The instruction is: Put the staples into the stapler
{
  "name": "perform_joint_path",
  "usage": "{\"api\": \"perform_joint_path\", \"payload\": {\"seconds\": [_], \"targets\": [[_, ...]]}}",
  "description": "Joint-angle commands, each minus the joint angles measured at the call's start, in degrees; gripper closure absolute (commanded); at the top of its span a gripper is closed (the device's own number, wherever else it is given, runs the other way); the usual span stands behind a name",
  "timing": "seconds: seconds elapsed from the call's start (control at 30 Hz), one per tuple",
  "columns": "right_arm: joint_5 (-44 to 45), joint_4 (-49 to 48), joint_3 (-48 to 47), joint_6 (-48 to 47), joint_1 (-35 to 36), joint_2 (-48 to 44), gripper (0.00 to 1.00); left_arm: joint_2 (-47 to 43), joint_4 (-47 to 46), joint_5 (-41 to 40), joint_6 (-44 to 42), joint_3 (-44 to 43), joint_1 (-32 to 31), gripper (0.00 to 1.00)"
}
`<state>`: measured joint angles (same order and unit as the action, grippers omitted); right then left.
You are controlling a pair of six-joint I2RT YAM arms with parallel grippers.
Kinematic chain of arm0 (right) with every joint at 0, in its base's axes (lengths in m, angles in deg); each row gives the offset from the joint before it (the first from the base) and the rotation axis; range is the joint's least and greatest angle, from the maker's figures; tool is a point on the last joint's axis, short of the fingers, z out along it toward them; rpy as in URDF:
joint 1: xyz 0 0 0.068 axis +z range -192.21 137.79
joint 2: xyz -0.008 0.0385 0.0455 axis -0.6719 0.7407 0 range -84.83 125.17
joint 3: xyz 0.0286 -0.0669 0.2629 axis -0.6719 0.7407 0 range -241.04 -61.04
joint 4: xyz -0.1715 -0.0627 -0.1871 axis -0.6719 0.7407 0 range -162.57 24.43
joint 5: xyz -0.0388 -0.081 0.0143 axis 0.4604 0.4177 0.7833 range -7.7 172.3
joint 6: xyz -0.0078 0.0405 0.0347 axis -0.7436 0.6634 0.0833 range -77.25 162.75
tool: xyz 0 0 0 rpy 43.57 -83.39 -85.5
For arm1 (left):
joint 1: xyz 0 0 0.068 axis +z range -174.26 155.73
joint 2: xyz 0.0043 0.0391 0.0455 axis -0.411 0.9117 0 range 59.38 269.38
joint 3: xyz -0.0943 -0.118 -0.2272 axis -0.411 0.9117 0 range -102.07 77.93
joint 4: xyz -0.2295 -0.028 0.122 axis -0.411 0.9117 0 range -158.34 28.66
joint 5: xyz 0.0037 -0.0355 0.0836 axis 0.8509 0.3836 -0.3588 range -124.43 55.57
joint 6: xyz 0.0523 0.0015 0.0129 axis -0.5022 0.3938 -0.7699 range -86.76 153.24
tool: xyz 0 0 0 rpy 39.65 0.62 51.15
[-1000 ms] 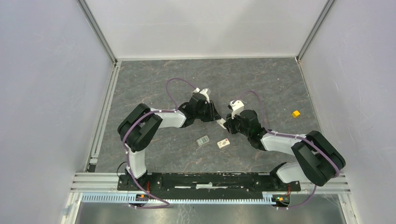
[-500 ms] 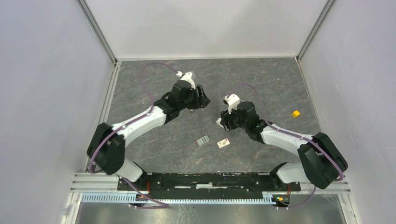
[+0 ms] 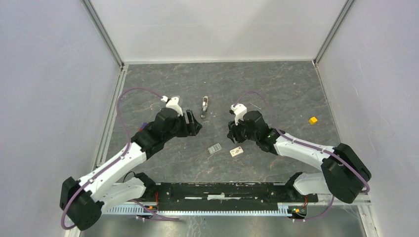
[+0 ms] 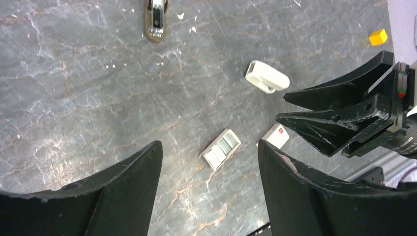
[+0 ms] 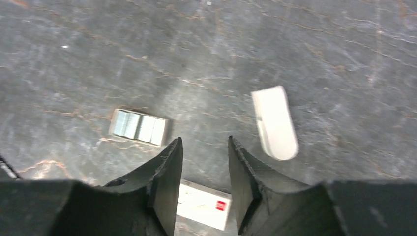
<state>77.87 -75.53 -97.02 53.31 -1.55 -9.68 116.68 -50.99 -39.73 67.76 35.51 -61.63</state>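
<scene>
Grey segmented staple strip (image 3: 214, 148) beside flat white box (image 3: 236, 152); left jaws wide apart, right jaws narrowly apart, empty.

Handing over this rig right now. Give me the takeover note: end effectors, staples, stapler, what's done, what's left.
Left end effector: open, holding nothing.
Right end effector: open, holding nothing, near the staple box.
Staple strip and staple box lie apart on the table; stapler lies farther back, nothing touching it. White oblong piece lies near the box.
Done: nothing loaded. Left: grasp the strip, load it into the stapler.
</scene>
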Motion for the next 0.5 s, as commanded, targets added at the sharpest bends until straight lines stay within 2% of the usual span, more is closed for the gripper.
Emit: {"api": "perform_joint_path", "payload": {"seconds": [0.0, 0.1, 0.3, 0.47], "targets": [[1.1, -3.4, -0.8, 6.2, 4.7, -1.7, 0.57, -6.0, 2.0, 3.0, -3.1, 4.3, -0.1, 0.23], [3.7, -3.1, -2.8, 7.4, 8.2, 0.1, 0.62, -10.6, 5.6, 2.4, -4.5, 4.4, -0.1, 0.23], [8.2, -1.3, -7.3, 8.4, 14.2, 5.8, 0.64, -19.6, 15.9, -2.7, -15.1, -2.0, -0.1, 0.21], [11.3, 0.9, -11.4, 8.5, 17.1, 11.0, 0.66, -24.0, 19.0, -8.3, -22.5, -2.6, -0.1, 0.18]]}}
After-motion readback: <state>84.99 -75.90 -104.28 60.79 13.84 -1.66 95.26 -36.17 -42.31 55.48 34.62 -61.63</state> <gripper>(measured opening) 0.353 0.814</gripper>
